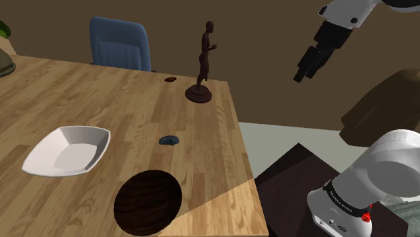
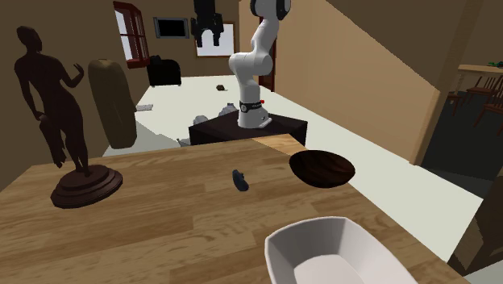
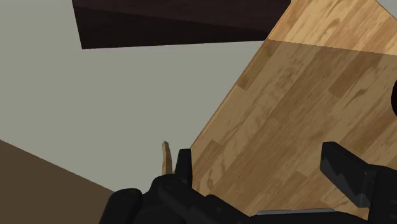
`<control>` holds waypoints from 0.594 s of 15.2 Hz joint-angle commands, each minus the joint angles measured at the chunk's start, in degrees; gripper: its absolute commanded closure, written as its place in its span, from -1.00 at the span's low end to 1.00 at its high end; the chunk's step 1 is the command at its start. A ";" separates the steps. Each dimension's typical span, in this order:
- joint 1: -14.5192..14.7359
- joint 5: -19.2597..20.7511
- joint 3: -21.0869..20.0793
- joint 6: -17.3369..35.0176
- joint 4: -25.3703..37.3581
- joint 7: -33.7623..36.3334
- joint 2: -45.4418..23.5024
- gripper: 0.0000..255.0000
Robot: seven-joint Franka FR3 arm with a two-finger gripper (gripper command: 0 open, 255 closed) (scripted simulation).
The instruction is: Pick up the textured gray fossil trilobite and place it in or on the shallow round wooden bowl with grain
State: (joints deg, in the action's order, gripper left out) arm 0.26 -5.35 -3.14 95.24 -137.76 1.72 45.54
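End effector [image 1: 306,73] is seen high up, past the counter [image 1: 101,108] edge at the shoulder view's right, well apart from everything on the counter. Fingers [image 3: 183,167] are spread wide in the wrist view, and nothing is held between them. Past them a counter corner and grey floor [image 3: 114,95] are seen, with the dark stand [image 3: 178,22] beyond.

Trilobite [image 1: 169,140]: small, dark blue-grey, laid flat on the counter between the figurine [image 1: 202,64] and the bowl [image 1: 148,202]. No contact with either is seen.

Bowl: dark brown, grain visible, shallow and round, set near the counter corner closest to the stand. The trilobite is near it but apart.

In the second exterior view the trilobite [image 2: 239,179] is seen to the left of the bowl [image 2: 322,168], with the end effector [image 2: 209,42] high at the top of that view.

White dish [image 1: 67,149] is placed to the shoulder view's left of the trilobite, well apart from it. The figurine is dark and stands upright on a round base by the counter's far edge. A blue chair [image 1: 121,44] is seen behind the counter.
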 commanded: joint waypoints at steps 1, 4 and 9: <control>0.00 0.00 0.00 0.00 0.00 0.00 0.00 -1.00; 1.32 -0.96 -2.08 5.55 -1.39 0.11 -3.64 -1.00; 3.27 -2.06 -5.61 14.65 -2.28 0.39 -10.96 -1.00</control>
State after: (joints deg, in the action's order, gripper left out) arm 3.13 -7.17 -7.99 107.48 -139.57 2.08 36.25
